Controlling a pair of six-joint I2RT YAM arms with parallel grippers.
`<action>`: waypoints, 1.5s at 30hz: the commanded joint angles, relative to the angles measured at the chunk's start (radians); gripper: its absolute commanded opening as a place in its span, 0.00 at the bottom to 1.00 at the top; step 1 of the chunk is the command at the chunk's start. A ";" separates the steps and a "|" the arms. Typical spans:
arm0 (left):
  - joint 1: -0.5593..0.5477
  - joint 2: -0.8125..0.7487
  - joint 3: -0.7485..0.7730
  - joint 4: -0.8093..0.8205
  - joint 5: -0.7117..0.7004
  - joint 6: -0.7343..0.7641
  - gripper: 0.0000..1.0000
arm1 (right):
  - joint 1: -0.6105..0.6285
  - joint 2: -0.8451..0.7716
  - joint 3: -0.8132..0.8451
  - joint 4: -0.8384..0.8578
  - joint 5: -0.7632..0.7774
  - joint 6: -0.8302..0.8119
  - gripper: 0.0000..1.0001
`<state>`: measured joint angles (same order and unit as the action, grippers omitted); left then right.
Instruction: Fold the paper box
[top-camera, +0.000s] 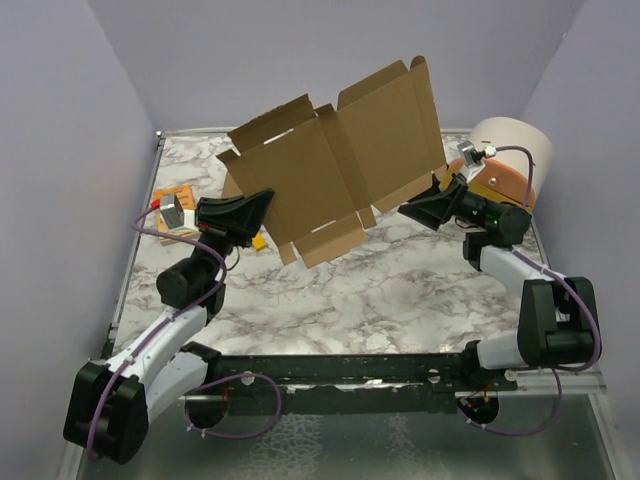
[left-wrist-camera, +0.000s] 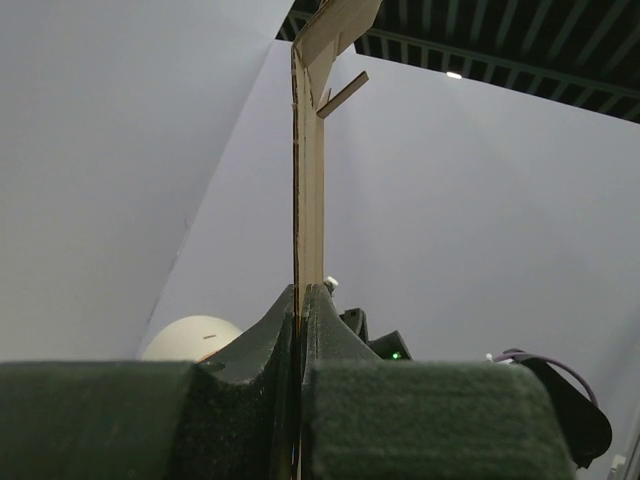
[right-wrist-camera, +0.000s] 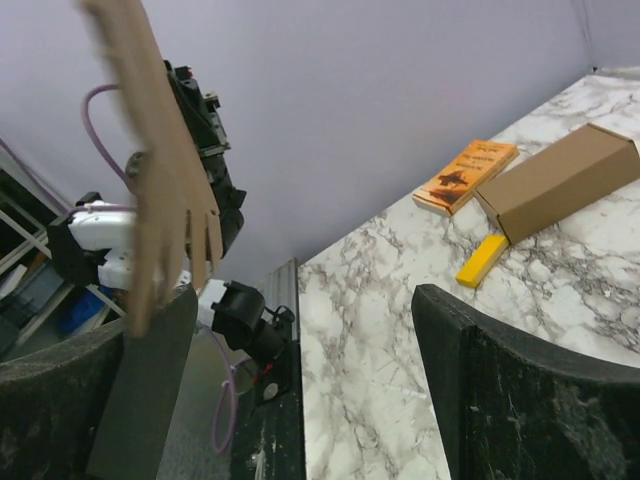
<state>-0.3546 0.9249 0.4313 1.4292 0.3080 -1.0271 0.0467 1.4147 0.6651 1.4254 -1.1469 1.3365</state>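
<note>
Left gripper (top-camera: 263, 198) clamps the unfolded paper box (top-camera: 335, 165) aloft, presumably presenting its far edge to the right gripper's spread jaws.

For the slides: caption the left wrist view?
Left pincer shut on the paper box, flat sheet seen edge-on.

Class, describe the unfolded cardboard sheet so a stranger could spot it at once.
Find the marble table. Above it, between the two arms, a cardboard sheet hangs in the air, pinched by the left fingers. Unlike the closed cardboard box lying beside the orange booklet, it is unfolded, notched and tabbed.
</note>
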 joint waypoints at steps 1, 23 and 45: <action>-0.018 0.008 0.000 0.085 -0.051 0.032 0.00 | 0.004 -0.066 0.012 0.174 0.052 0.024 0.89; -0.021 -0.005 -0.036 0.093 -0.062 0.031 0.00 | -0.041 0.024 0.195 0.180 0.080 0.168 0.74; -0.021 0.001 -0.044 0.086 -0.063 0.019 0.00 | -0.041 0.042 0.260 0.215 0.026 0.203 0.52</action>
<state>-0.3691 0.9310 0.3935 1.4429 0.2607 -0.9977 0.0109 1.4620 0.8989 1.4357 -1.0908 1.5349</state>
